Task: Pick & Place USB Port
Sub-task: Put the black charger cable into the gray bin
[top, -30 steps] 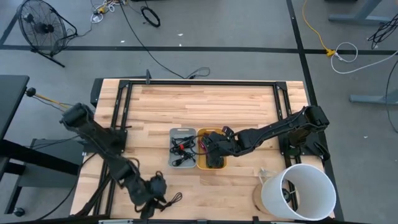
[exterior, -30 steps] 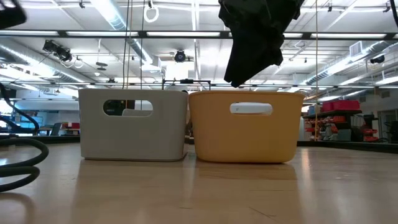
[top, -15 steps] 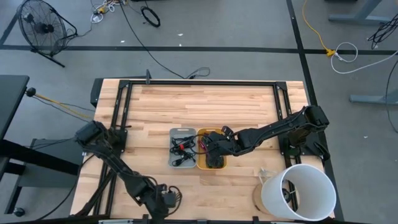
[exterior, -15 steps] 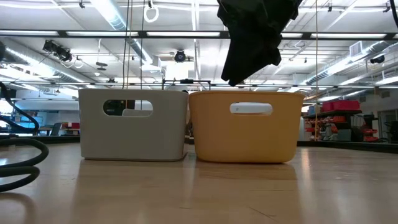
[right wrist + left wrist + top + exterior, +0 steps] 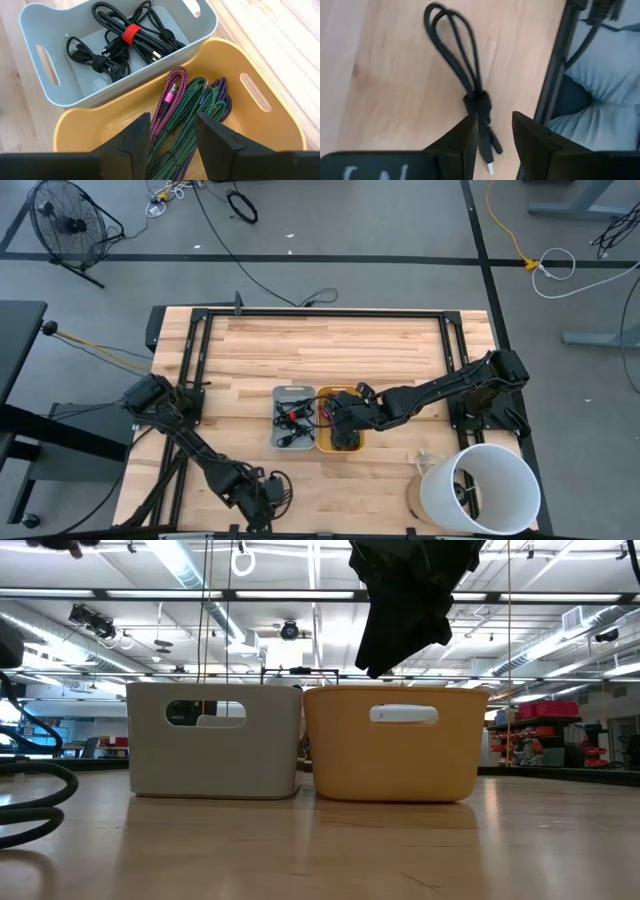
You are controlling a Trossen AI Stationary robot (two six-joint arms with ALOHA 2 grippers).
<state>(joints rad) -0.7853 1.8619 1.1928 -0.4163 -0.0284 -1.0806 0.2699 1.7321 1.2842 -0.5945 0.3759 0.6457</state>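
A black USB cable (image 5: 476, 97), bundled with a tie, lies flat on the wood near the table's near edge, also seen in the high view (image 5: 282, 486). My left gripper (image 5: 494, 120) is open just above it. Its fingers stand on either side of the cable's plug end (image 5: 490, 162), and I cannot tell whether they touch it. My right gripper (image 5: 172, 117) hangs open over the yellow bin (image 5: 280, 125), above the braided pink, green and purple cables (image 5: 192, 107). Beside it, the grey bin (image 5: 35, 20) holds black cables (image 5: 125, 42).
The two bins stand side by side at the table's middle (image 5: 318, 420). A white cylinder (image 5: 480, 485) sits at the near right corner. A black frame rail (image 5: 555, 75) runs along the near edge beside the cable, with pale blue cloth (image 5: 605, 85) beyond it.
My left gripper has come down and turned, ending over the black cable. The cable has stayed where it lay. My right arm has kept still over the yellow bin.
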